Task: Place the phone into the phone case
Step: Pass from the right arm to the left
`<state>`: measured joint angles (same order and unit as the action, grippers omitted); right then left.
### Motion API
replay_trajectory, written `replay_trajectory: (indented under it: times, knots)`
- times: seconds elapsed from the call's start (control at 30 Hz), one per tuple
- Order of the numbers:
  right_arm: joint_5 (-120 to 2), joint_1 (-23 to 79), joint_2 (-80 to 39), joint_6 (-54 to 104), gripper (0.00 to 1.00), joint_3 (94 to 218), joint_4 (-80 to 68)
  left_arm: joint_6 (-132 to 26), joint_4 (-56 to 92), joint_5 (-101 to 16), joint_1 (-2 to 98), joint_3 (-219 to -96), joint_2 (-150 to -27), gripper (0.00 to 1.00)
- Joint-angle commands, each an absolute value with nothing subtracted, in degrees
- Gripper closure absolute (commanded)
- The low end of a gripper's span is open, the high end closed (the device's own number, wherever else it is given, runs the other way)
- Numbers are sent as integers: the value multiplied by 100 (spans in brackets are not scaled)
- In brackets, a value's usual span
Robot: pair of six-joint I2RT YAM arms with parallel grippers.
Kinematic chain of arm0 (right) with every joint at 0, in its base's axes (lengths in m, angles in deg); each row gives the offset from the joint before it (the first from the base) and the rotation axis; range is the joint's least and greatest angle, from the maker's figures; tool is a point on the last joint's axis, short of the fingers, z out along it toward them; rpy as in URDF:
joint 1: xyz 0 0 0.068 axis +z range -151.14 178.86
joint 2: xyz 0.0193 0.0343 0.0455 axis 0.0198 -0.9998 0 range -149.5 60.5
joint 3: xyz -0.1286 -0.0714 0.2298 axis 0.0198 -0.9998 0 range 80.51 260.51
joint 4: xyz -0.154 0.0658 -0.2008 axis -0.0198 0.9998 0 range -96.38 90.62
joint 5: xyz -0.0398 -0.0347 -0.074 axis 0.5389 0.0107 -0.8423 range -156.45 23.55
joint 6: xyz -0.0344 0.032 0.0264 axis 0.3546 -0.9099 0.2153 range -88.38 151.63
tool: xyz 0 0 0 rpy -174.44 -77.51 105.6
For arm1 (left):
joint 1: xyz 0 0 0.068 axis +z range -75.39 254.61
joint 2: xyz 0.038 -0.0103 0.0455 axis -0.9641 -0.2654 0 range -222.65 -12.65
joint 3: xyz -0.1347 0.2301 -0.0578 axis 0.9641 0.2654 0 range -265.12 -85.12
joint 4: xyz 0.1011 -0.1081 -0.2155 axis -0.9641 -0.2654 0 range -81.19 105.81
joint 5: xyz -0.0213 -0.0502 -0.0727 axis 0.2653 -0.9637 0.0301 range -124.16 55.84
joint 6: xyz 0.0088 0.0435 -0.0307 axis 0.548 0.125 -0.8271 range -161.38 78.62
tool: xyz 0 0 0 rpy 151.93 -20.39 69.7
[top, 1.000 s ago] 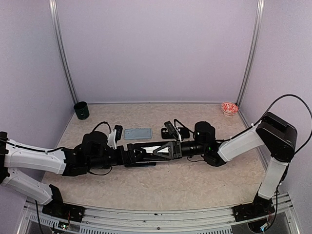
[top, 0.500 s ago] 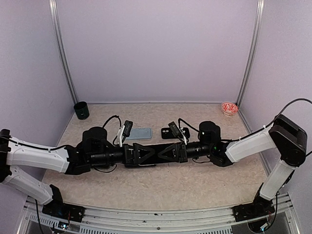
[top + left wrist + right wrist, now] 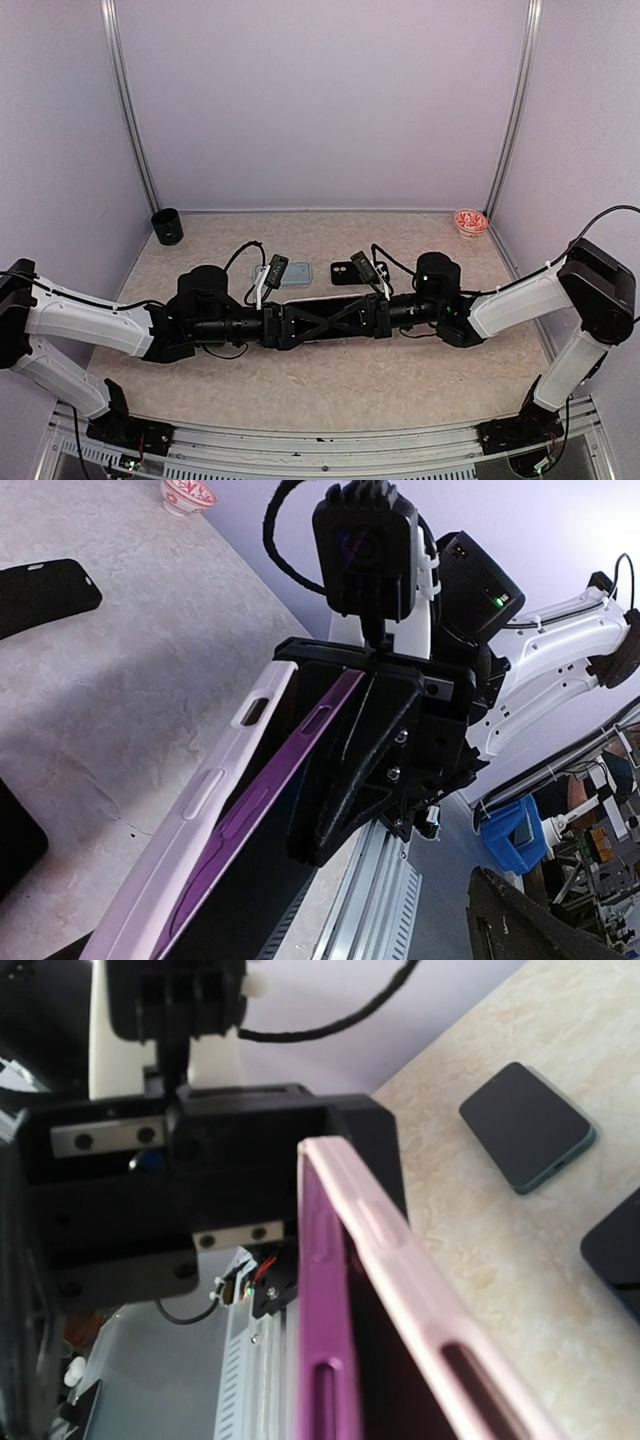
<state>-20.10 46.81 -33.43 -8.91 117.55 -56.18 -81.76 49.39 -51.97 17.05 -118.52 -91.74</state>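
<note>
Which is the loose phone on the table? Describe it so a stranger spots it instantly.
Find where the left arm and right arm meet over the beige table. Just behind that meeting point lie two flat rectangles; the loose phone is the left one. It is pale teal, while the case beside it is black.

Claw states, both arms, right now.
Left claw: open, its visible finger standing clear of the phone.
Right claw: closed on the phone and its phone case.
</note>
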Motion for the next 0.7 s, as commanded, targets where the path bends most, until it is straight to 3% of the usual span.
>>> replay_trajectory:
  times: [0.0, 0.2, 0.67]
  knots:
    - [-1965, 4738, -3129, -933, 100, 11710, -6288, -8101, 5372, -5500, 1610, -12060, -9299, 7]
    - [-2027, 4738, -3162, -899, 100, 11675, -6283, -8127, 5537, -5561, 1569, -12056, -9381, 14]
    - [-2079, 4740, -3198, -855, 100, 11672, -6209, -8163, 5856, -5700, 1547, -11992, -9527, 48]
